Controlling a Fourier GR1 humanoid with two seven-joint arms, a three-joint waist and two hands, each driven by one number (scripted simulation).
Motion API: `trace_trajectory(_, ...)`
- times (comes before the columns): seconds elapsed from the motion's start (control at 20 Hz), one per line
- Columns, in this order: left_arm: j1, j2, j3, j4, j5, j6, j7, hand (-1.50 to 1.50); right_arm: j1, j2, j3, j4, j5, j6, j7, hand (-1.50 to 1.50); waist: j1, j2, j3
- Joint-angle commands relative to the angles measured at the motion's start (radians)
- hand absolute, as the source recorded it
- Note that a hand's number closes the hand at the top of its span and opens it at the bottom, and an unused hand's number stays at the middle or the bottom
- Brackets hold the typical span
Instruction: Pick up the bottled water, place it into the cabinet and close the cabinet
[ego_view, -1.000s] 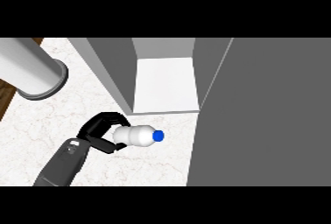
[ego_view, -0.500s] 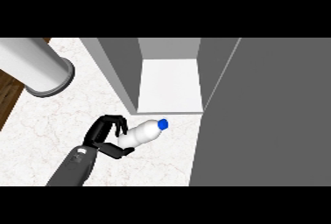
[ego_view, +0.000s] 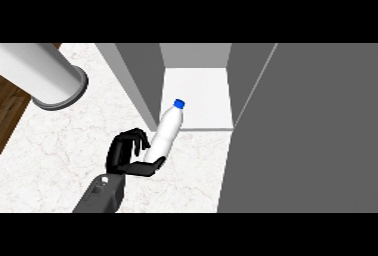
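Grip check: your left hand (ego_view: 127, 154) is curled round the lower end of the bottled water (ego_view: 167, 131), which leans cap-first over the desk (ego_view: 59, 150) toward the cabinet (ego_view: 201, 92) mouth. Likely light, stiff and slick; a mid-body hold would suit better.

I can't read any words, numbers or signs here. The bottled water (ego_view: 165, 131) shows me a plain white side with no label I can make out. The grey cabinet (ego_view: 138, 72) has no writing either.
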Motion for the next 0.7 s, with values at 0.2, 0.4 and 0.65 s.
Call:
trace_trajectory(0.2, 0.030, -0.020, -0.216, -0.324, 0.222, 0.111, 0.268, 1.50, 0.017, -0.011, 0.012, -0.079, 0.043, -0.012, 0.029, -1.50, -0.002, 0.001, 0.000)
trace_trajectory(0.4, 0.054, -0.020, -0.359, -0.471, 0.305, 0.252, 0.355, 1.50, 0.051, -0.014, 0.068, -0.100, 0.086, -0.027, 0.014, -1.50, -0.006, 0.000, 0.000)
trace_trajectory(0.65, 0.001, -0.020, -0.433, -0.526, 0.333, 0.380, 0.423, 1.50, 0.089, -0.035, 0.013, -0.097, 0.017, -0.007, -0.040, -1.50, -0.009, 0.004, 0.000)
